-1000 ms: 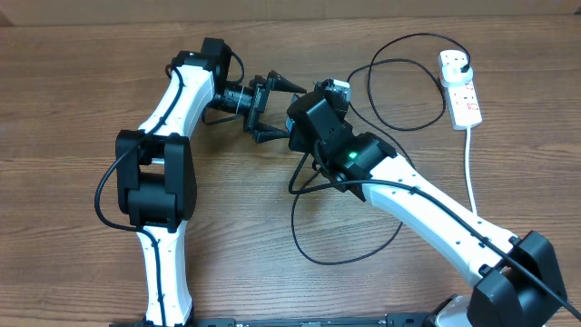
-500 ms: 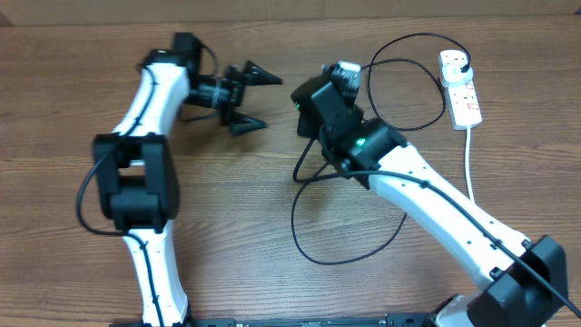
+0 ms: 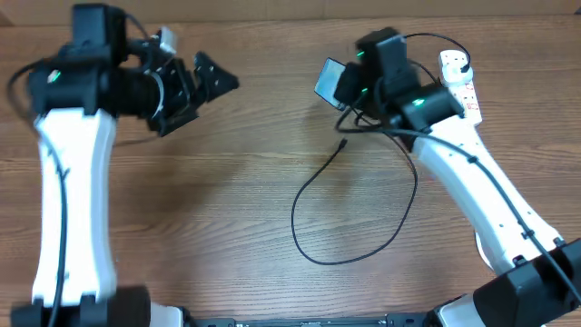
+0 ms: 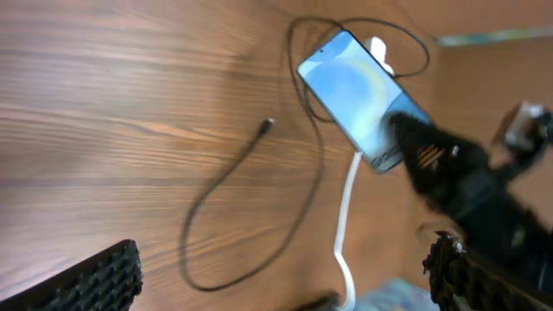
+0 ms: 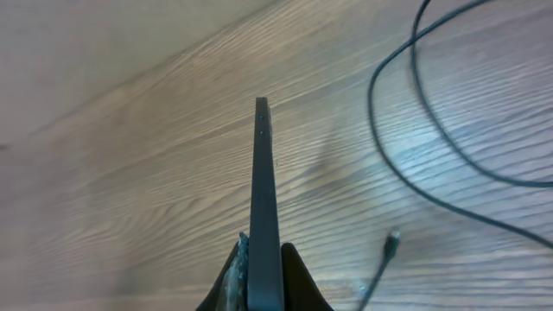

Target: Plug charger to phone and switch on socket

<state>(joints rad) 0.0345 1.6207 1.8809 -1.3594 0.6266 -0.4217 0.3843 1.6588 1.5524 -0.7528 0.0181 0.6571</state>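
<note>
My right gripper (image 3: pixel 349 86) is shut on the phone (image 3: pixel 329 80) and holds it tilted above the table at the back. The right wrist view shows the phone (image 5: pixel 263 181) edge-on between the fingers (image 5: pixel 263 281). The left wrist view shows its blue screen (image 4: pixel 354 95). The charger cable (image 3: pixel 313 254) loops on the table, and its connector tip (image 3: pixel 342 143) lies free below the phone. The tip also shows in the right wrist view (image 5: pixel 391 238) and the left wrist view (image 4: pixel 269 127). The white socket strip (image 3: pixel 451 64) lies at the back right, partly behind my right arm, with the black plug (image 3: pixel 464 64) in it. My left gripper (image 3: pixel 195 86) is open and empty at the back left.
The strip's thick white cord (image 4: pixel 344 216) runs along the table's right side. The cable's upper loops (image 5: pixel 415 104) lie near the phone. The table is brown wood, with a cardboard wall along the back.
My left arm has swung left and up, away from the phone. My right gripper has carried the phone up and toward the back right. The connector tip now lies uncovered.
</note>
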